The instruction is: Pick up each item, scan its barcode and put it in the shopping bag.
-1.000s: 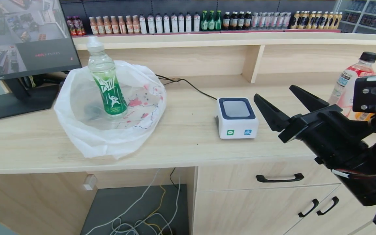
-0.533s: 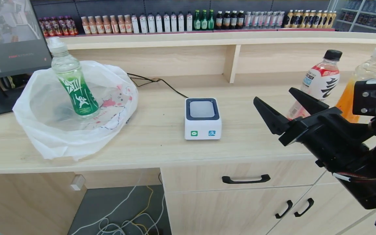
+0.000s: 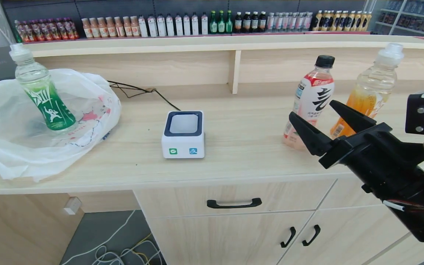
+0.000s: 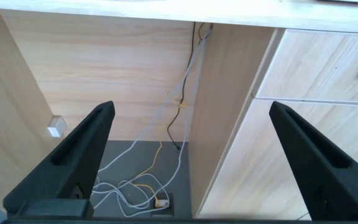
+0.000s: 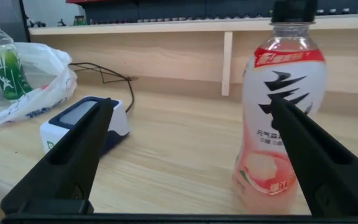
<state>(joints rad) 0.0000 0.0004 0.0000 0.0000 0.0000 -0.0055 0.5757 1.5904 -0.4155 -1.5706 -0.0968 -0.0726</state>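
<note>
The next thing to be picked looks to be the pink bottle (image 3: pixel 309 101), which stands upright on the counter (image 3: pixel 234 110), well off to the right of the scanner (image 3: pixel 183 134). An orange bottle (image 3: pixel 370 92) stands just beside it, on the side away from the scanner. On the scanner's other side is the shopping bag (image 3: pixel 31 147), with a green bottle (image 3: pixel 42 92) leaning inside it.

To do this grab well, I'd want the arm squared up first. Seen from the wrist, the pink bottle is nearer one finger than the other, so it should be centred in the gap before anything closes. Come in level at the straight labelled part, below the shoulder, where the plastic is stiffest. The far finger has to slip between the two bottles without knocking the orange one. Squeeze firmly but not hard, as a thin bottle dents and slips. I can make out the barcode low on the pink bottle's left side, so the grip should leave as much of the label free as possible.

The right gripper (image 3: pixel 311 109) is spread wide, empty, just short of the pink bottle and touching nothing. The left gripper (image 4: pixel 191 106) is also wide apart and empty, hanging below the counter by the cupboard side and loose cables (image 4: pixel 148 180).
</note>
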